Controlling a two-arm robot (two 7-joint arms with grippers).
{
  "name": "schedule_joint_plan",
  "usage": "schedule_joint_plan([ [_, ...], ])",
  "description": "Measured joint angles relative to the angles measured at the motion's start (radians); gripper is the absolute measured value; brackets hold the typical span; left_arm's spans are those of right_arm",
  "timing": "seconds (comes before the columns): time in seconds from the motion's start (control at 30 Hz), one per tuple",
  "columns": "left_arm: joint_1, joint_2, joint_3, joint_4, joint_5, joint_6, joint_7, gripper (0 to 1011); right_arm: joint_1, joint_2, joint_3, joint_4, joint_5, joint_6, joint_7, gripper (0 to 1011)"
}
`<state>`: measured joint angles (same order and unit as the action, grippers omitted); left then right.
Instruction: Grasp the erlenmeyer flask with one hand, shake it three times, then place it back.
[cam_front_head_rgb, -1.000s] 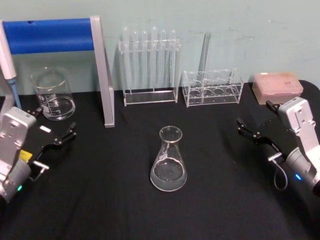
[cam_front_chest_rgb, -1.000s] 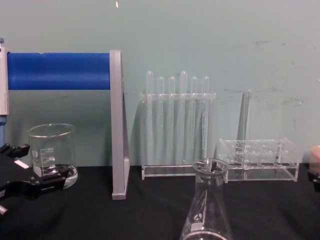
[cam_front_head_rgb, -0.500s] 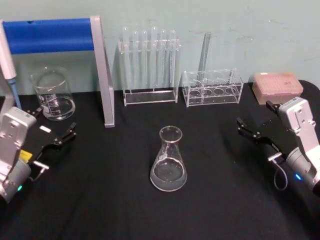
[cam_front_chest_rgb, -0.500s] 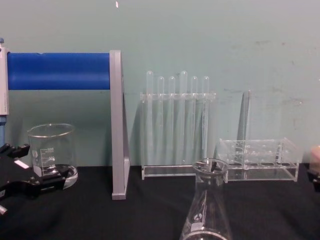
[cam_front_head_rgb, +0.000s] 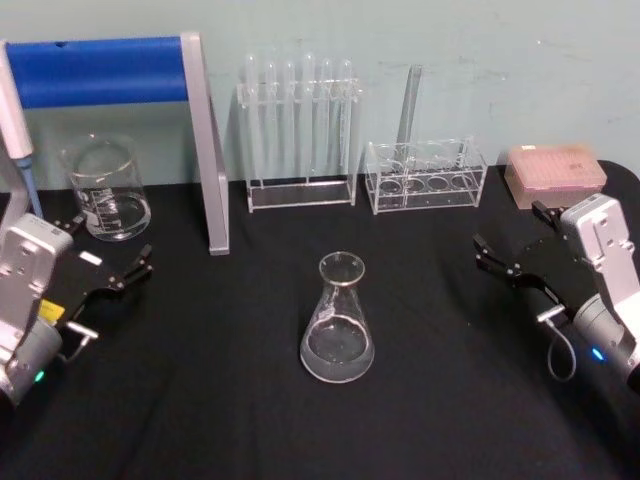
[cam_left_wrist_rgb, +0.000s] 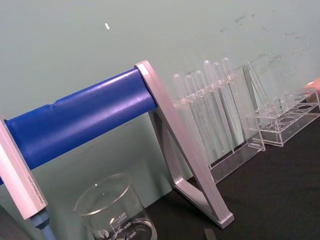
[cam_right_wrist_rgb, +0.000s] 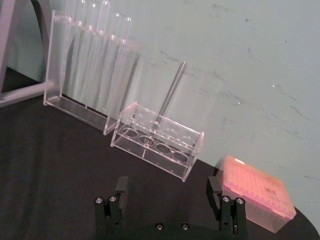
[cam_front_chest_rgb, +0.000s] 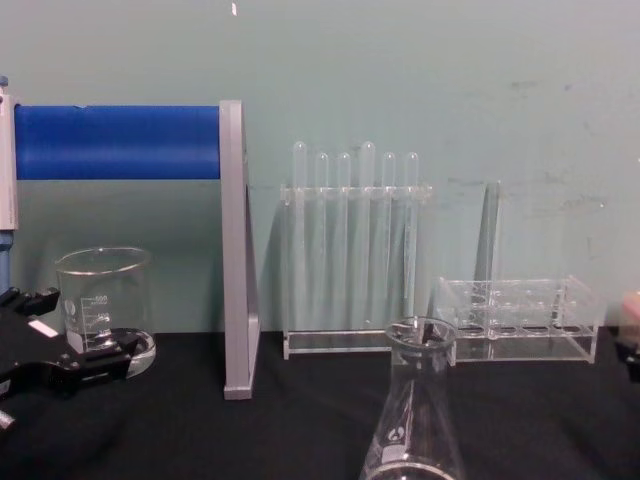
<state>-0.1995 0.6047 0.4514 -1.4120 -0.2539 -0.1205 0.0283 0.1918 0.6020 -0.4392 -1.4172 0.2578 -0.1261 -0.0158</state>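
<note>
on the black table (cam_front_head_rgb: 200, 400), in the head view, the erlenmeyer flask (cam_front_head_rgb: 337, 322) stands upright and untouched. the left gripper (cam_front_head_rgb: 108, 245) sits well off to the flask's left and the right gripper (cam_front_head_rgb: 510, 236) well off to its right, both with fingers spread apart and holding nothing. neither has shifted over the last second, so the reach has likely not begun. the left wrist view looks over the beaker (cam_left_wrist_rgb: 112, 212), far left of the flask. the right wrist view shows its jaws wide apart, facing the low tube rack (cam_right_wrist_rgb: 157, 145) behind the flask. the chest view shows the flask's neck free of any grip.
</note>
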Motion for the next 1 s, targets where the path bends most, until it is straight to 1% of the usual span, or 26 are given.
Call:
schedule_joint_plan([
  [0.1, 0.000, 0.000, 0.000, 0.000, 0.000, 0.000, 0.000, 1001, -0.010, 0.000, 0.013, -0.010, 0.013, -0.006, 0.020, 1000],
  [0.2, 0.000, 0.000, 0.000, 0.000, 0.000, 0.000, 0.000, 1001, -0.025, 0.000, 0.028, -0.028, 0.037, -0.011, 0.046, 1000],
  [0.3, 0.000, 0.000, 0.000, 0.000, 0.000, 0.000, 0.000, 1001, -0.046, 0.002, 0.049, -0.058, 0.076, -0.014, 0.087, 1000],
  [0.43, 0.000, 0.000, 0.000, 0.000, 0.000, 0.000, 0.000, 1001, -0.061, 0.002, 0.059, -0.082, 0.109, -0.013, 0.124, 1000],
  [0.47, 0.000, 0.000, 0.000, 0.000, 0.000, 0.000, 0.000, 1001, -0.069, 0.002, 0.064, -0.092, 0.126, -0.011, 0.144, 1000],
  [0.53, 0.000, 0.000, 0.000, 0.000, 0.000, 0.000, 0.000, 1001, -0.076, 0.002, 0.067, -0.104, 0.142, -0.009, 0.166, 1000],
  [0.57, 0.000, 0.000, 0.000, 0.000, 0.000, 0.000, 0.000, 1001, -0.083, 0.001, 0.068, -0.115, 0.156, -0.006, 0.188, 1000],
  [0.67, 0.000, 0.000, 0.000, 0.000, 0.000, 0.000, 0.000, 1001, -0.092, 0.000, 0.069, -0.131, 0.177, 0.000, 0.220, 1000],
  [0.7, 0.000, 0.000, 0.000, 0.000, 0.000, 0.000, 0.000, 1001, -0.098, 0.000, 0.070, -0.140, 0.190, 0.004, 0.243, 1000],
  [0.83, 0.000, 0.000, 0.000, 0.000, 0.000, 0.000, 0.000, 1001, -0.109, -0.001, 0.072, -0.154, 0.216, 0.012, 0.289, 1000],
  [0.87, 0.000, 0.000, 0.000, 0.000, 0.000, 0.000, 0.000, 1001, -0.113, -0.001, 0.072, -0.158, 0.227, 0.015, 0.311, 1000],
  [0.97, 0.000, 0.000, 0.000, 0.000, 0.000, 0.000, 0.000, 1001, -0.114, 0.002, 0.072, -0.159, 0.242, 0.017, 0.352, 1000],
  [1.0, 0.000, 0.000, 0.000, 0.000, 0.000, 0.000, 0.000, 1001, -0.114, 0.004, 0.070, -0.159, 0.250, 0.019, 0.380, 1000],
])
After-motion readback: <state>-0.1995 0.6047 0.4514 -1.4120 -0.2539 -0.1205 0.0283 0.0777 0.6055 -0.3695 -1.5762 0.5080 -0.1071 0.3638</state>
